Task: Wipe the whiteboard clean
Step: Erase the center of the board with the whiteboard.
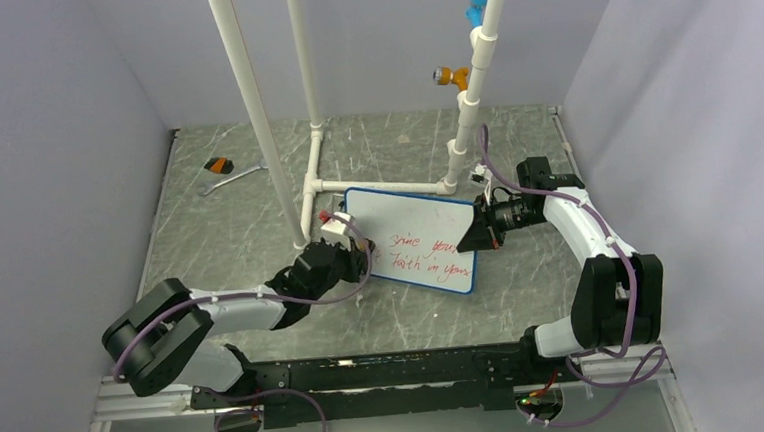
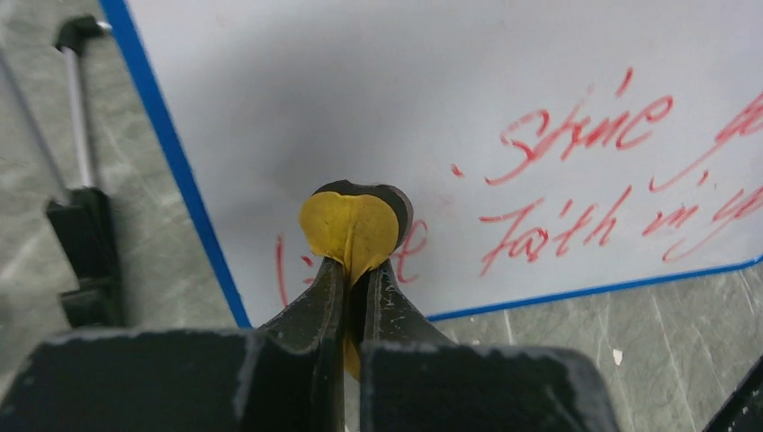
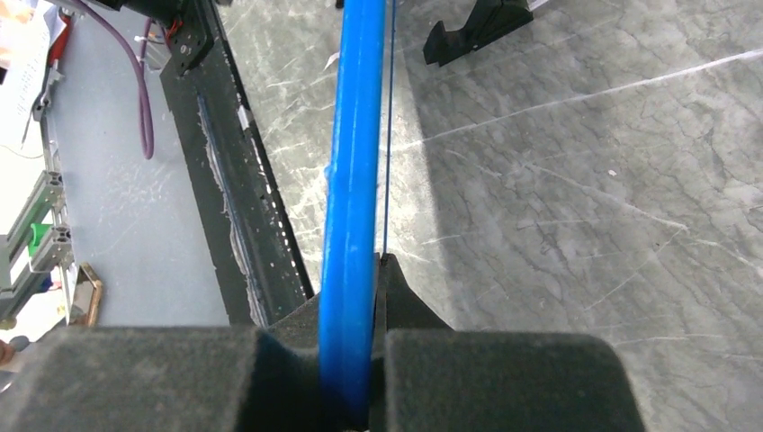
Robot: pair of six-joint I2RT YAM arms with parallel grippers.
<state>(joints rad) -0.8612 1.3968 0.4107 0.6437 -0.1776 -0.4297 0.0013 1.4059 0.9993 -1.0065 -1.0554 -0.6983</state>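
Note:
The whiteboard [image 1: 414, 229], white with a thin blue frame, stands tilted on the grey table, with red handwriting across its lower half [image 2: 576, 135]. My left gripper [image 1: 361, 262] is at the board's lower left corner, shut on a small yellow pad with a black back [image 2: 351, 225]. The pad rests against the board face over red marks. My right gripper [image 1: 479, 228] is shut on the board's right edge. In the right wrist view the blue frame [image 3: 355, 135] runs up from between the gripper's [image 3: 373, 270] fingers.
A white pipe frame [image 1: 262, 123] rises just behind the board, with blue and orange clamps [image 1: 450, 76] on its right post. A wrench [image 1: 230, 177] and a small orange-black object [image 1: 219, 166] lie at the far left. A black foot [image 3: 477, 31] stands on the table.

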